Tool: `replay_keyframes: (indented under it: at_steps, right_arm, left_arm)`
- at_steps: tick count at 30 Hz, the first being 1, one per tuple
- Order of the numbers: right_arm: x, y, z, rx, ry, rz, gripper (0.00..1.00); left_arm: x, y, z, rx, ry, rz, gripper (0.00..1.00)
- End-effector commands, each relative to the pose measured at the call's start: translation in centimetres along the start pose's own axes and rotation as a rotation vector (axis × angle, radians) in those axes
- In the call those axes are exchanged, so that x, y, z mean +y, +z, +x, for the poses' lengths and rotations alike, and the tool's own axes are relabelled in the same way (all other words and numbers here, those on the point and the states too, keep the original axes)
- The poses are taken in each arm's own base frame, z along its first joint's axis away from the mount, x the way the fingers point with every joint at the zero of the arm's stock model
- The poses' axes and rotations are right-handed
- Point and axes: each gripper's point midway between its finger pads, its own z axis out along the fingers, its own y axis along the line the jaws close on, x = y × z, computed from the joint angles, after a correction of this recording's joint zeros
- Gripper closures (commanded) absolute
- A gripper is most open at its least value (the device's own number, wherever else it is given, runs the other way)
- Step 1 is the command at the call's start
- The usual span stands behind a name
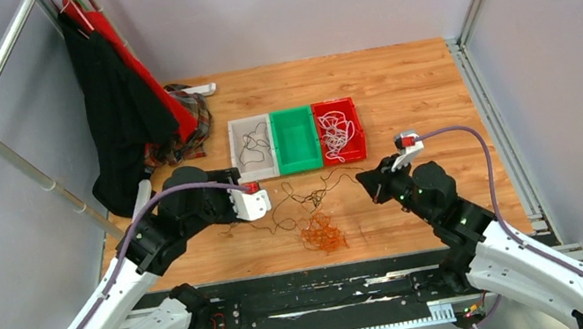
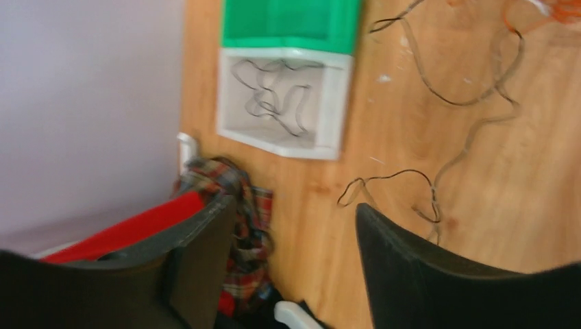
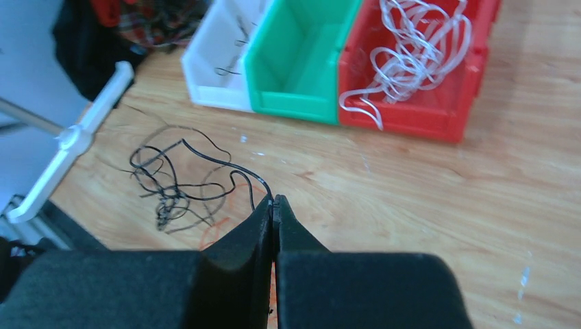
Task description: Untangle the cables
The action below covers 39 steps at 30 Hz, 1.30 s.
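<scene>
Loose black cables (image 1: 302, 197) lie tangled on the wooden table in front of three bins, with a bunch of orange cables (image 1: 322, 233) just nearer. My right gripper (image 3: 274, 200) is shut on one end of a black cable (image 3: 171, 185) that trails left into the tangle; from above the right gripper (image 1: 364, 179) sits right of the tangle. My left gripper (image 2: 294, 203) is open with table and part of a plaid cloth in view between its fingers, and a black cable loop (image 2: 394, 179) lies just past its right finger. From above, the left gripper (image 1: 227, 200) is left of the tangle.
The white bin (image 1: 235, 150) holds a black cable, the green bin (image 1: 290, 114) looks empty, and the red bin (image 1: 356, 127) holds white cables (image 3: 411, 48). Red and black cloth (image 1: 118, 113) hangs from a rack at the left. A bunched plaid cloth (image 1: 185, 137) lies below it.
</scene>
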Motion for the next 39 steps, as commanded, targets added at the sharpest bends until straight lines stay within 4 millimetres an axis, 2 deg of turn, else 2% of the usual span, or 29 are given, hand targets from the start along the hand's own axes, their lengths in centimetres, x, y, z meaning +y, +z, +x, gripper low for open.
replay_keyframes:
  at_steps: [1,2,5,8,12,16,20,24,27,28,31,35,37,39]
  right_arm:
    - [4.2,-0.3,-3.8,-0.036,-0.039,-0.173,0.99]
    - [4.8,-0.3,-4.3,-0.035,-0.041,-0.192,1.00]
    - [6.7,-0.2,-5.4,-0.030,-0.050,-0.266,0.99]
    - [8.7,0.0,-5.9,-0.003,-0.056,-0.347,0.99]
    - [10.9,0.2,-6.7,0.022,-0.060,-0.436,0.99]
    - [12.1,0.5,-7.6,0.033,-0.069,-0.472,0.99]
    - [13.0,0.9,-7.5,0.053,-0.088,-0.489,0.99]
    - [13.7,1.4,-6.8,0.091,-0.116,-0.490,0.99]
    - [14.2,1.5,-6.5,0.110,-0.133,-0.496,0.99]
    - [14.3,1.5,-6.5,0.112,-0.138,-0.499,0.99]
    - [14.5,1.5,-6.5,0.123,-0.165,-0.502,0.99]
    - [14.3,1.4,-6.6,0.125,-0.210,-0.492,0.99]
    - [13.8,1.4,-6.7,0.120,-0.234,-0.467,0.99]
    - [13.1,1.7,-6.9,0.105,-0.256,-0.429,0.99]
  left_arm:
    - [-4.6,0.0,1.3,0.051,-0.140,0.175,0.19]
    - [-5.4,-0.2,0.8,0.033,-0.164,0.219,0.13]
    - [-5.8,-1.0,-1.9,-0.075,-0.198,0.299,0.10]
    - [-3.8,-1.8,-5.8,-0.215,-0.256,0.303,0.10]
    - [-1.1,-2.1,-10.9,-0.355,-0.435,0.336,0.12]
    - [-1.0,-1.2,-13.6,-0.404,-0.561,0.458,0.15]
    - [-1.2,0.7,-14.5,-0.393,-0.682,0.505,0.16]
    - [-1.4,1.9,-15.2,-0.391,-0.730,0.522,0.18]
    - [-1.2,2.9,-15.1,-0.352,-0.737,0.498,0.26]
    - [-1.2,3.4,-14.7,-0.328,-0.740,0.485,0.30]
    - [-0.9,4.6,-12.8,-0.240,-0.719,0.418,0.52]
    - [-0.5,4.6,-11.2,-0.170,-0.681,0.363,0.88]
    - [-0.1,4.2,-10.9,-0.168,-0.662,0.337,0.96]
    - [0.3,3.5,-11.1,-0.186,-0.655,0.320,0.99]
